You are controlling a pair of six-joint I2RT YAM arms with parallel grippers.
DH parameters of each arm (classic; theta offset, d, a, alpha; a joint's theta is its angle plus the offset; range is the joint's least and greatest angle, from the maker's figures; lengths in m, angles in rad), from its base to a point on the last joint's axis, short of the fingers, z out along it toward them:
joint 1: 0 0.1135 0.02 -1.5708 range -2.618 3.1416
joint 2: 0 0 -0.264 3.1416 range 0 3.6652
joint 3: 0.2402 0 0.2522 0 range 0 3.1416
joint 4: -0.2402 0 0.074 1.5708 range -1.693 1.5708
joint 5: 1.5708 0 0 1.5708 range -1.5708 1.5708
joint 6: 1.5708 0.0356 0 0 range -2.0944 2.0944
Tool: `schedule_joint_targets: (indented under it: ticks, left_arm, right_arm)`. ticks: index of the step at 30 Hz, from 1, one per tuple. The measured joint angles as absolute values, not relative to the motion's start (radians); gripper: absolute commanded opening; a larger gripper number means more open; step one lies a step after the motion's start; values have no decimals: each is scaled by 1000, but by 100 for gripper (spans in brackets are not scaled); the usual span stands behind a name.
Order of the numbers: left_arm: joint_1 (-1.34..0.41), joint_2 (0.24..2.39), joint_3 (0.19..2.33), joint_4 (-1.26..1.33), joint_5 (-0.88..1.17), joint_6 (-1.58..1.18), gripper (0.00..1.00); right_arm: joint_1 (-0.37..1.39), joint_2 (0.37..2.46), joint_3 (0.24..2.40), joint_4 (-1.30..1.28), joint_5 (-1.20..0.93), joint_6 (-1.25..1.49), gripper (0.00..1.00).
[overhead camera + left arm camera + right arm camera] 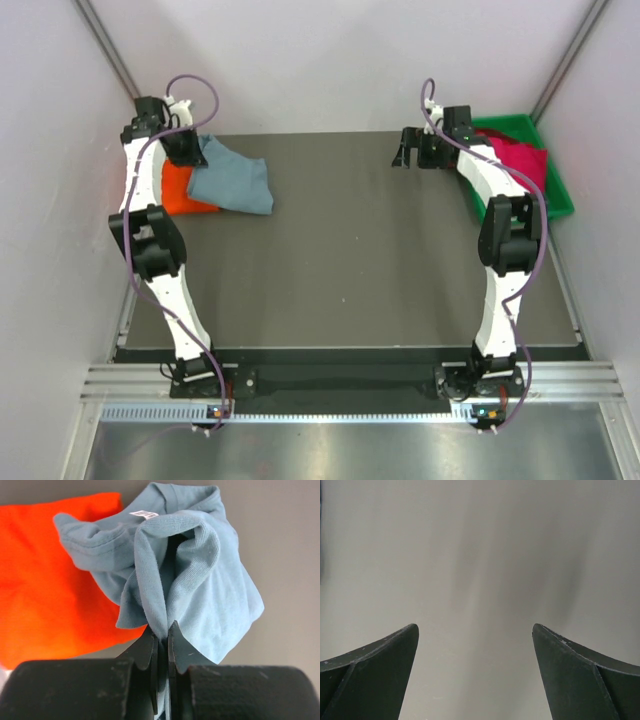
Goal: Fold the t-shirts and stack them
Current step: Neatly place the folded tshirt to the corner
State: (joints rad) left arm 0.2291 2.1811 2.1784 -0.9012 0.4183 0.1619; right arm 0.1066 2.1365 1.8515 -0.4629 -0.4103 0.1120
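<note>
My left gripper (162, 641) pinches the blue shirt (205, 580), beside the orange shirt (45, 585). My right gripper (475, 675) gapes, empty. Limp, light cloth: take it at the hems.

Robot lab test cell, not a home or shop.
Dark table (350, 270) boxed in by plain white panels (300, 60) at back & both sides; aluminium rail (350, 385) along its near edge w/ one white robot arm (165, 280) bolted near-left, another (497, 290) near-right; green plastic bin (562, 195) at its far-right corner.
</note>
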Motion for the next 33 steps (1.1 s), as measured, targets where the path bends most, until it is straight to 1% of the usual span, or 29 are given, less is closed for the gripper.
schedule_joint_targets:
  ticks: [9, 33]
  left_arm:
    - [239, 2163, 2210, -903, 297, 210, 0]
    - [251, 2135, 2230, -898, 96, 243, 0]
  right_arm:
    - [107, 2136, 1822, -464, -410, 107, 98]
    - [113, 2128, 1806, -460, -413, 105, 98]
